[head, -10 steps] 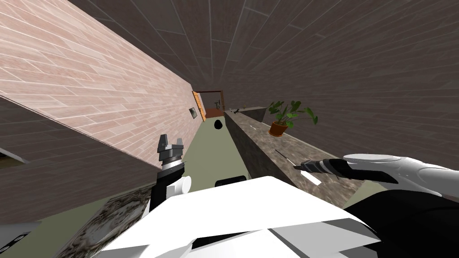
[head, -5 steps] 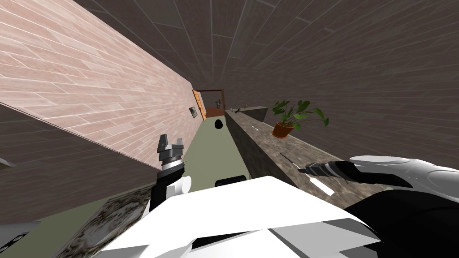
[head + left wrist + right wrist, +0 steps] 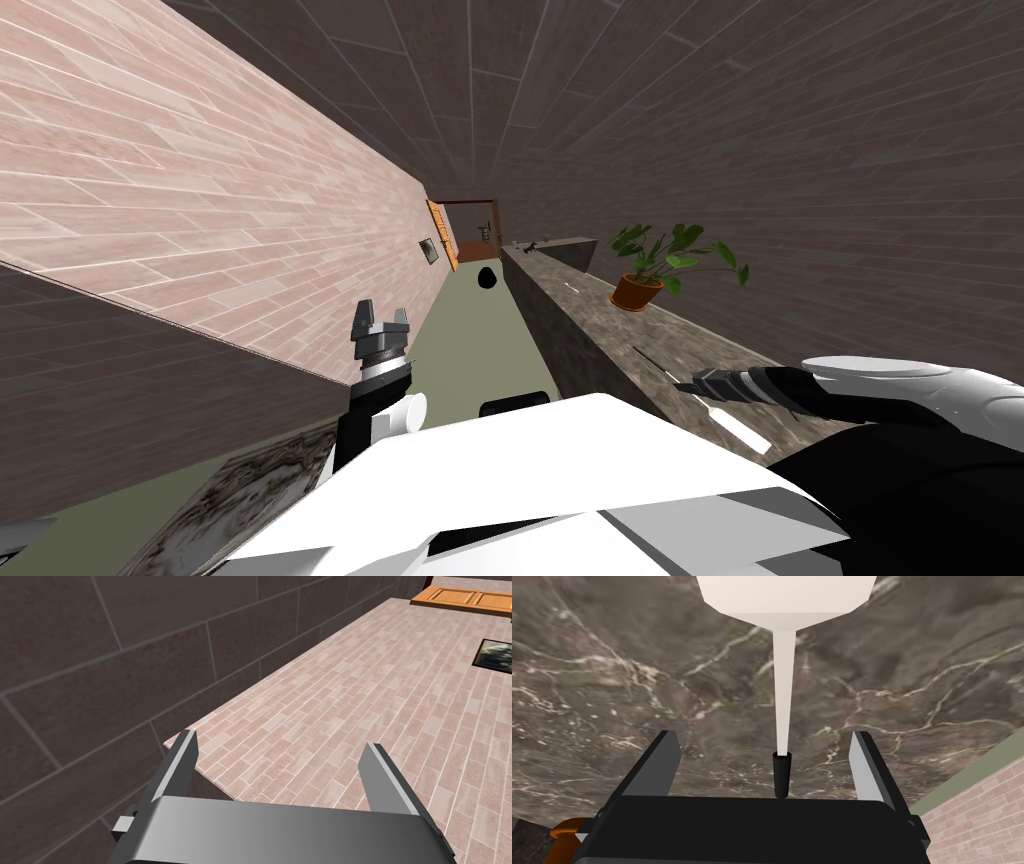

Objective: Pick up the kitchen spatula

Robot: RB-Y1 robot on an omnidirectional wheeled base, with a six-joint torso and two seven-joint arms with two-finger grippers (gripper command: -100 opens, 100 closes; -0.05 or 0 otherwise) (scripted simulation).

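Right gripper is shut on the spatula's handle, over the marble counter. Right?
No. The right gripper is open: in the right wrist view its fingers stand apart on either side of the spatula handle, over the marble counter.

White flat-bladed spatula with a thin neck and dark handle (image 3: pixel 782 701) lies flat on the dark marbled stone tabletop (image 3: pixel 612 676), off to my right. Handle end sits between the right jaws, touching neither one. Green leafy plant in an orange pot (image 3: pixel 640 285) stands further along the same tabletop. Left jaws hang over the olive floor (image 3: pixel 470 330), between tabletop and pink brick wall (image 3: pixel 250 220).
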